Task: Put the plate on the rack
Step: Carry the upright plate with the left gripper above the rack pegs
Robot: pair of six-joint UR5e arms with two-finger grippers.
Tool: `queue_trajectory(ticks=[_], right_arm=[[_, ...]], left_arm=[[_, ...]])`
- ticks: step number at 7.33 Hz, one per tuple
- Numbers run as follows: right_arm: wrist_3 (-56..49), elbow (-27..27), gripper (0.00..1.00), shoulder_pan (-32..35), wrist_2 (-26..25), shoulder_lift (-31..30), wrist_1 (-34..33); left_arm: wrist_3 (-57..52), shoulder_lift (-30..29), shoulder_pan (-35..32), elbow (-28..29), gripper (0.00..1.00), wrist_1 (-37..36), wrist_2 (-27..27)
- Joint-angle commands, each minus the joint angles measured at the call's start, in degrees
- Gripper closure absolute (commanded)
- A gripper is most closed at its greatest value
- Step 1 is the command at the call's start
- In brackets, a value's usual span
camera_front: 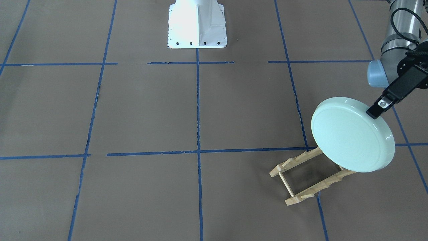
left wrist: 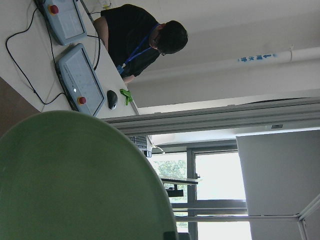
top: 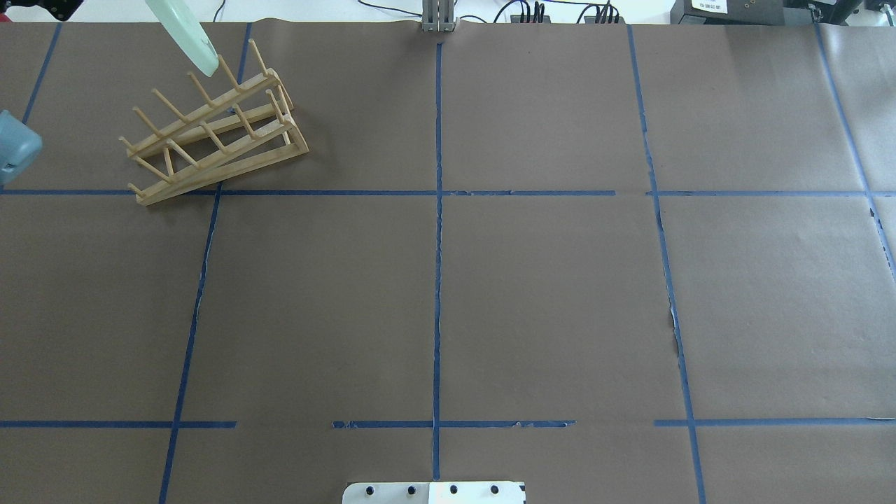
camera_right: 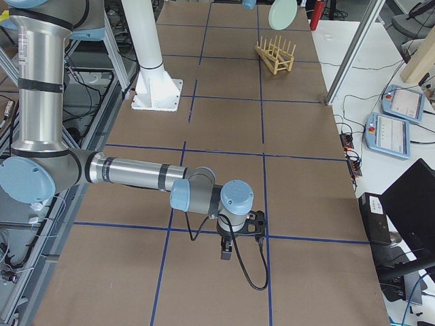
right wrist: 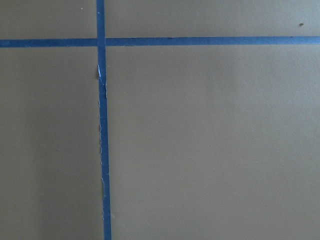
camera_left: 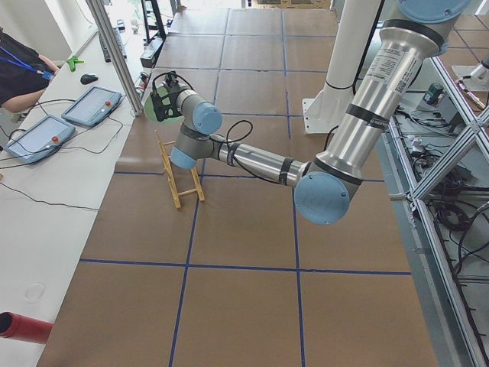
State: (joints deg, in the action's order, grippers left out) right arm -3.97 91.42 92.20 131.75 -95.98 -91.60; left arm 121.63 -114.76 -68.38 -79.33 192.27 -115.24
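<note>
1. Plate (camera_front: 351,134) hangs tilted on edge over one end of the rack (camera_front: 290,200), with the left jaws pinching its upper rim.
2. We judge this as the lowering step; whether the plate touches the pegs (camera_front: 286,163) is unclear.
3. Next we need its lower edge lined up between pegs, then eased down.
4. Right jaws sit over the bench (right wrist: 200,150), well apart; they are fully open.
</note>
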Motion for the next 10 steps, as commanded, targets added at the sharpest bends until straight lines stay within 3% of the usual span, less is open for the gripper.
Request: queue_trajectory(ticks=[1,10], right_arm=[[-0.1,0.0,0.0,0.0,0.0,0.0,0.0],[-0.1,0.0,0.0,0.0,0.0,0.0,0.0]], left_arm=[[-2.8,-2.6,1.7,4.7,1.0,0.0,1.9],[-8.2,-3.5,6.3,9.7,1.0,0.2,4.9]])
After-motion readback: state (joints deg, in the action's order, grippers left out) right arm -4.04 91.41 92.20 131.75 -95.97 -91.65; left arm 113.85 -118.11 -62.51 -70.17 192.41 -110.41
